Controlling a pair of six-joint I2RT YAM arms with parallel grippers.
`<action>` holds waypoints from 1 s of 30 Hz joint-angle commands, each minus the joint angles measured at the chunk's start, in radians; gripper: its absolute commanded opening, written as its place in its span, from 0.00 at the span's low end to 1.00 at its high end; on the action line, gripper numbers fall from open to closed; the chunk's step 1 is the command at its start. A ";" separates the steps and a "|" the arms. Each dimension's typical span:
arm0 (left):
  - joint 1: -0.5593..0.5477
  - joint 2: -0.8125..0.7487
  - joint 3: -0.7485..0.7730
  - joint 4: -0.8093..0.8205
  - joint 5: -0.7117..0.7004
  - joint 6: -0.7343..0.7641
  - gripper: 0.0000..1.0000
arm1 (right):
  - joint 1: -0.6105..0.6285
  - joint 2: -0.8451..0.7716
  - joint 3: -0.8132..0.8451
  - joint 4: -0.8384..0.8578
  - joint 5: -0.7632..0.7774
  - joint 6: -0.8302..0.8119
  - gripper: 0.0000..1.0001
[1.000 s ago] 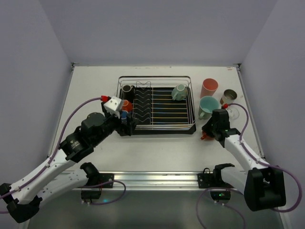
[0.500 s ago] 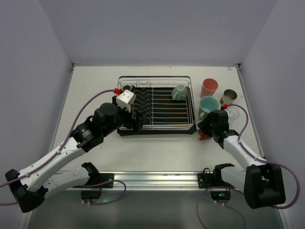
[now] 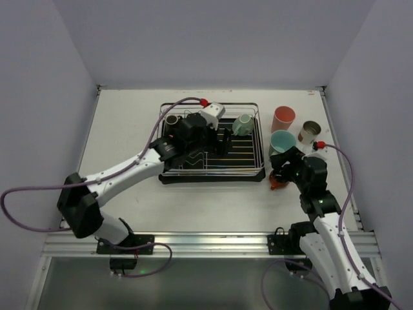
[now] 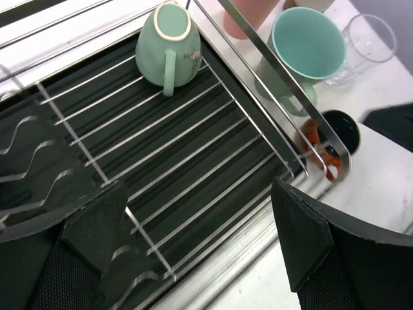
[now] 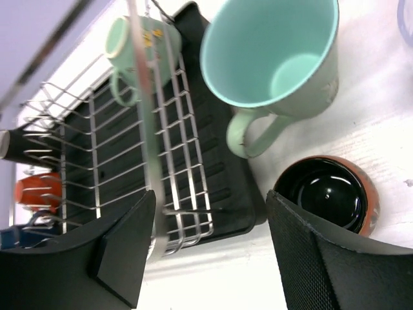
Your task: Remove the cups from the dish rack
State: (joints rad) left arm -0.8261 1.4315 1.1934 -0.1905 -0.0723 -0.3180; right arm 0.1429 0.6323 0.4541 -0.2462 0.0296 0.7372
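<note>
Around the left gripper (image 4: 200,248), free room is being offered only over the flat wires of the dish rack (image 4: 271,64). The zigzag dividers (image 4: 32,155) are lying just beside its left finger, and the right rim of the rack is running near its right finger. Its fingers (image 4: 84,252) are being held wide apart, and nothing is being gripped between them. Ahead of it, in the far right corner of the rack, a mint-green mug (image 4: 169,45) is standing upside down on the wires. Its long axis is upright, with the mouth at the lower end and the handle, it seems, turned toward the gripper.

The right gripper (image 5: 219,258) is also being held wide open and empty, above the table (image 5: 387,129) just outside the right edge of the rack. Near its right finger an orange cup (image 5: 326,194) with a black inside is standing upright. Just beside it a second mint-green mug (image 5: 271,58) is standing mouth up, its handle directed toward that cup. Beyond them a pink tumbler (image 3: 283,119), a metal cup (image 3: 310,132) and a clear glass (image 4: 364,42) are standing on the table.
</note>
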 commanded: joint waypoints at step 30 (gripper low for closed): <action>0.059 0.914 0.830 0.068 -0.038 0.201 0.96 | -0.003 -0.319 0.124 -0.128 -0.215 -0.124 0.73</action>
State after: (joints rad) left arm -0.7723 2.3268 1.9541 -0.1398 -0.1051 -0.1440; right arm 0.1429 0.3119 0.5610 -0.3832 -0.1390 0.6312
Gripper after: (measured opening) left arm 0.969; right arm 0.736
